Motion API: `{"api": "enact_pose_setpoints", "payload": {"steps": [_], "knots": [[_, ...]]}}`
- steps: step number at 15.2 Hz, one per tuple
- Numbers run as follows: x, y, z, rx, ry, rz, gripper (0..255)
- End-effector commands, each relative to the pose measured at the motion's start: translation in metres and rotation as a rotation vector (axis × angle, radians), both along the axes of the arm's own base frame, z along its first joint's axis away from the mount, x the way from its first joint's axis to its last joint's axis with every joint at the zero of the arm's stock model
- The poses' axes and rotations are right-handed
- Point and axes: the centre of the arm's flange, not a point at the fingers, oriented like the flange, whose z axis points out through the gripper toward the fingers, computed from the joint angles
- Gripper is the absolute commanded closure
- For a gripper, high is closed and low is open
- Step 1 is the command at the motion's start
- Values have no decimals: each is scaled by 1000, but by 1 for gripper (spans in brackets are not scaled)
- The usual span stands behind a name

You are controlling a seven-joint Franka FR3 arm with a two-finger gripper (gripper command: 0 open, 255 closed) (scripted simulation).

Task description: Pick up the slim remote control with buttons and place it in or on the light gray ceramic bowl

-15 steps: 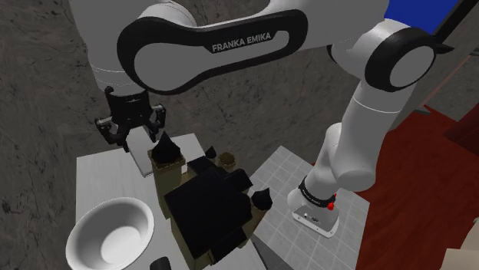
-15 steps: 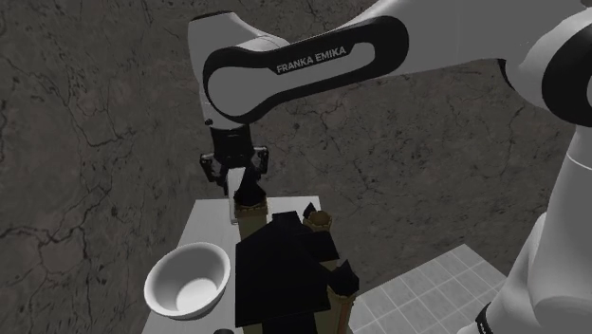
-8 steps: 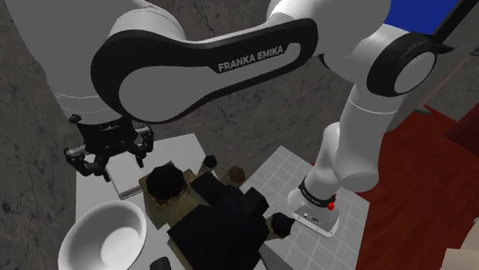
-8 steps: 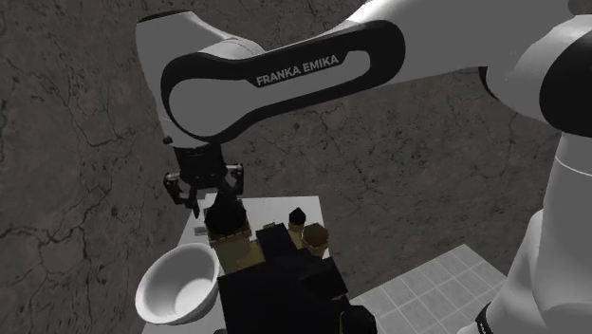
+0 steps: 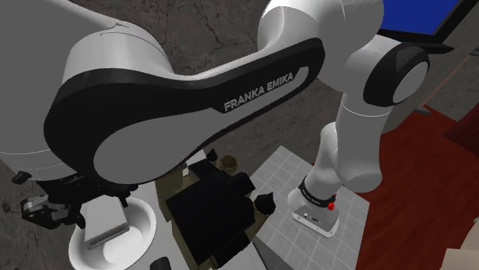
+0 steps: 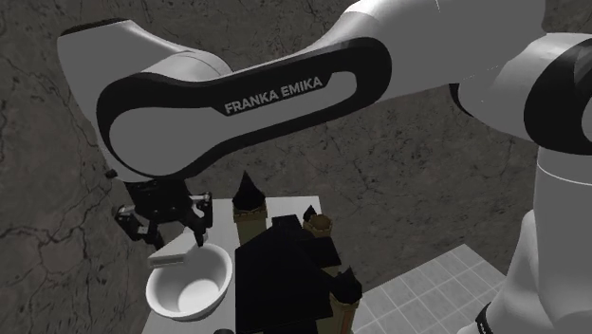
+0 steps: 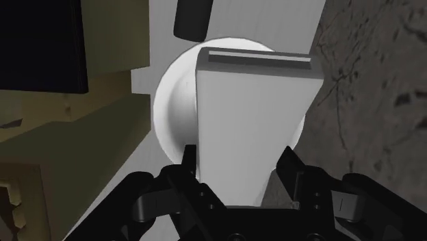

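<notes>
Grey tabletop [image 7: 250,19] below, hand [image 7: 239,161] clamped on the remote [image 7: 253,116] (a pale slab) over the bowl [image 7: 174,103]

The white arm [image 5: 192,84] bends over and down, its black gripper [image 7: 239,161] pointing downward, fingers [image 7: 190,159] clasping the remote [image 7: 253,116] that juts out between the jaws.

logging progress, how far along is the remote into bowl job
Done: the remote is lifted, clasped in the gripper. In hand: it hangs above the white bowl. Left: lower it and open the fingers so it rests in the white bowl.
</notes>
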Motion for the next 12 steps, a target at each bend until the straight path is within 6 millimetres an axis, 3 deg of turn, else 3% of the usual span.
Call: {"api": "enact_pose_setpoints", "payload": {"steps": [1,12], "knots": [[0,2,-9,0,0,-1,255],[0,2,-69,0,0,-1,255]]}}
